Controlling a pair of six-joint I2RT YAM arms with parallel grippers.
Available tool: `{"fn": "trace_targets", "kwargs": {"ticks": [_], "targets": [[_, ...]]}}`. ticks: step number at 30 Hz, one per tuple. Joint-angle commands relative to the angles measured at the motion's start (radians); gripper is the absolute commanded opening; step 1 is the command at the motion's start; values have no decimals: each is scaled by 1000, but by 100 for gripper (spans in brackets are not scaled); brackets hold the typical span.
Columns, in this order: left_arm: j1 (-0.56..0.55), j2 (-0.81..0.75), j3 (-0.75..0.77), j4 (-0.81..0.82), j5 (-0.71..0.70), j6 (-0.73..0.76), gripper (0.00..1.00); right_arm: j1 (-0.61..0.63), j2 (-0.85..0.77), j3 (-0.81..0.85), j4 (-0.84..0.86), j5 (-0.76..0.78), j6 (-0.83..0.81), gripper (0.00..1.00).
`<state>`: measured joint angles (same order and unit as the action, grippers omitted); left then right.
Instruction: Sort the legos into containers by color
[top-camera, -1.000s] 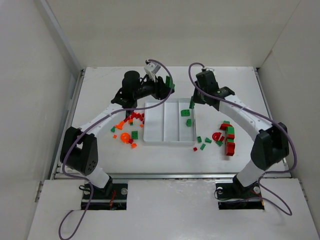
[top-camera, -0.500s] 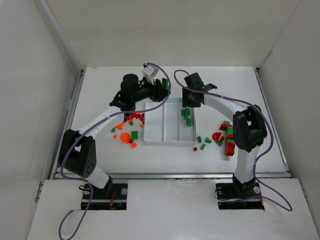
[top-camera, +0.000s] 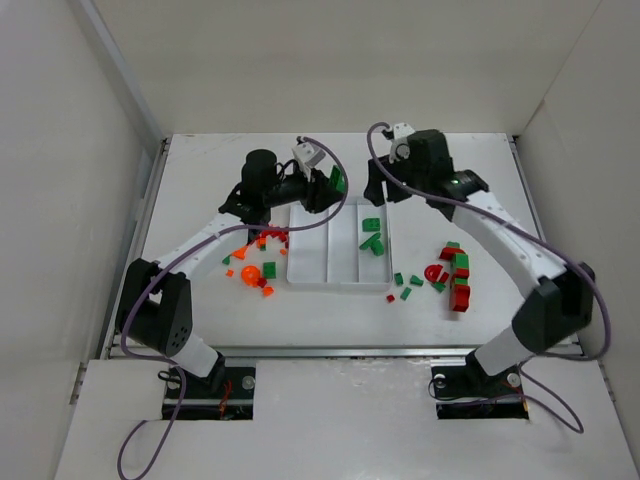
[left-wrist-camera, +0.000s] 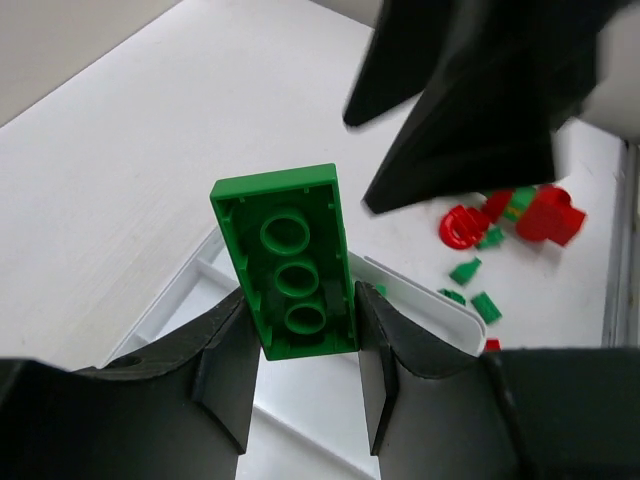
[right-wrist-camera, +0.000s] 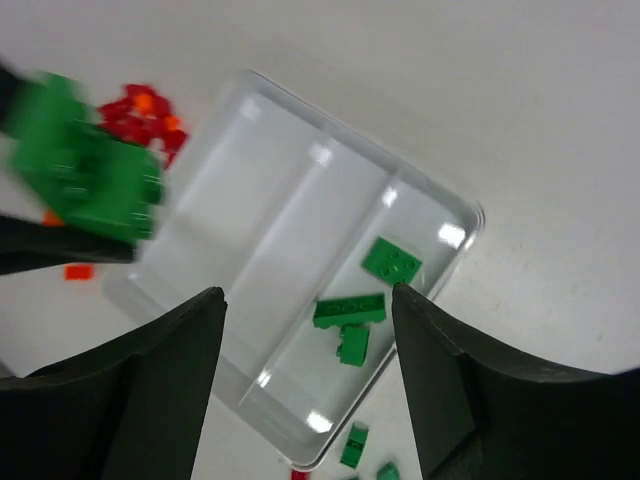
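I am looking at a flat white worktop (top-camera: 330, 320), matte and plain. A white left wall (top-camera: 60, 200) stands along its left side, a white right wall (top-camera: 590, 120) along its right, and a white far wall (top-camera: 340, 60) closes the far end. A thin metal rail (top-camera: 340, 350) runs along the near edge. On the near side of that rail lies a flat white board (top-camera: 340, 420).

Bright, even light, soft shadows; the large green lego (right-wrist-camera: 85, 165) at left blurs.
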<state>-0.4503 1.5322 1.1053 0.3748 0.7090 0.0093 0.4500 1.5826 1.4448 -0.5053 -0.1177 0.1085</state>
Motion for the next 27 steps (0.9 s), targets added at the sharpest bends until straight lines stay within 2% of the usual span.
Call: {"fn": "trace_targets", "kwargs": {"ticks": [1,4,9,13,20,27], "targets": [[1,-43,10,21,262,196,0,-11,-130,-30,91,-335,-280,73],[19,-43,34,0,470,299,0,-11,-208,-85,91,-452,-420,74],[19,-24,56,-1,543,313,0,-11,-271,-156,181,-617,-431,74],[19,-24,56,-1,661,339,0,-11,-271,-167,217,-665,-418,74],[19,-33,47,-1,670,339,0,-11,-201,-83,166,-749,-441,68],[19,-33,56,-1,670,330,0,30,-177,-73,180,-758,-451,68]]}}
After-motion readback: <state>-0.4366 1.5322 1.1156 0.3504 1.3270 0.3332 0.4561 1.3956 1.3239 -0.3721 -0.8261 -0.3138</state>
